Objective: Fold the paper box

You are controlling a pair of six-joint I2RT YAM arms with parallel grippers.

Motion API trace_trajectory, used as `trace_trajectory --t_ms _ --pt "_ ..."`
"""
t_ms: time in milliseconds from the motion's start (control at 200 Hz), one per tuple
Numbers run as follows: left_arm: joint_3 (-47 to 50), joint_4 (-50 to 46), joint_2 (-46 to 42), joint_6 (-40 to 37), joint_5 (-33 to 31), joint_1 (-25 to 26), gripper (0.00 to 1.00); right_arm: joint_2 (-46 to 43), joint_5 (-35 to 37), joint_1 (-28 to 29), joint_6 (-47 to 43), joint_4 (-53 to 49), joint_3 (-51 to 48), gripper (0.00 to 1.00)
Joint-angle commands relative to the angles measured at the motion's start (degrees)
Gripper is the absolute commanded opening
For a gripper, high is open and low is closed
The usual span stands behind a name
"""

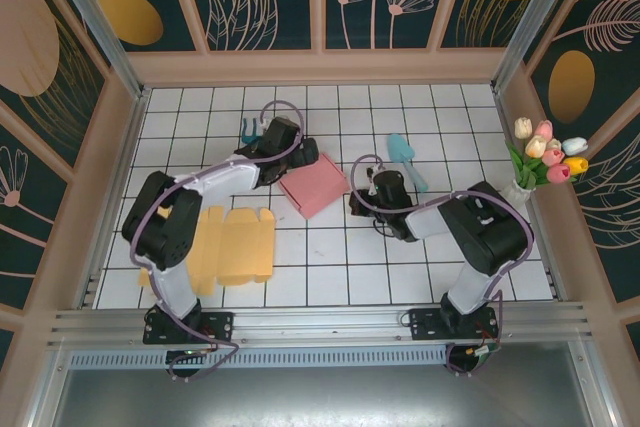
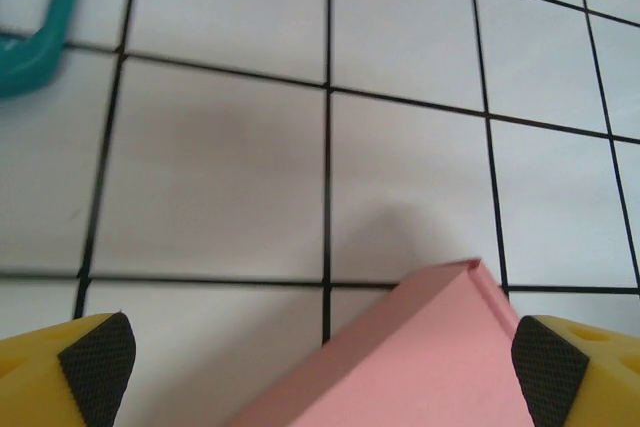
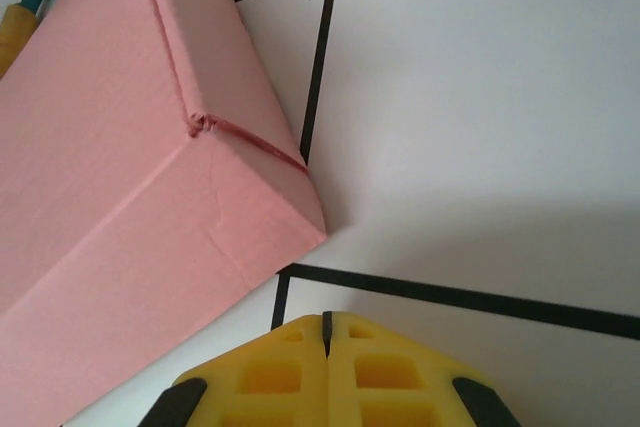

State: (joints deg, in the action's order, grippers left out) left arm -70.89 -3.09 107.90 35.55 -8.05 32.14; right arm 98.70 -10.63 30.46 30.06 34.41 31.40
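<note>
**Table stock: pink box at centre, two tools at its corners**

- Table (image 1: 330, 272): white tiled top. A low wall (image 1: 320, 67) closes the far side and both flanks, and a rail (image 1: 320, 319) runs along the near edge.
- Open room: bare tiles along the far rows, across the near middle, and at the near right.
- Pink box (image 1: 313, 187): mid-table, lying skewed to the tile lines, well apart from every wall. The right wrist view shows a small tear at a flap seam.
- Yellow sheet (image 1: 232, 245): lies flat at near left, partly under the left arm, clear of the box.
- Teal scoop (image 1: 405, 157): right of the box, apart from it.
- Teal fork (image 1: 246, 131): far left of the box.
- Vase (image 1: 512, 197): holds tulips, at the right edge.
- Left tool (image 2: 322, 372): fingers spread wide over the box's far-left corner, which pokes up between the two pads (image 2: 95, 359). Whether either pad touches the box cannot be told.
- Right tool (image 3: 327, 342): fingers pressed together and gripping nothing. The tips sit near the box's right corner, with a strip of tile between them.
</note>
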Motion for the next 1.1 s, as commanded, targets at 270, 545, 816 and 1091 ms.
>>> trace_trajectory --t_ms 270,545,816,1091 --pt "-2.5 9.8 9.3 -8.5 17.4 -0.7 0.94 7.6 -6.1 -2.7 1.3 -2.4 7.2 0.0" --pt "1.1 17.0 10.3 -2.3 28.0 2.1 0.92 10.7 -8.2 -2.8 0.5 -2.5 10.0 0.0" --pt "0.5 18.7 10.6 6.2 29.6 6.6 0.92 12.3 -12.2 -2.8 3.8 2.6 10.8 0.0" --pt "2.9 8.3 3.3 7.7 10.3 5.0 0.95 4.1 -5.8 -3.3 -0.3 -4.9 8.0 0.0"
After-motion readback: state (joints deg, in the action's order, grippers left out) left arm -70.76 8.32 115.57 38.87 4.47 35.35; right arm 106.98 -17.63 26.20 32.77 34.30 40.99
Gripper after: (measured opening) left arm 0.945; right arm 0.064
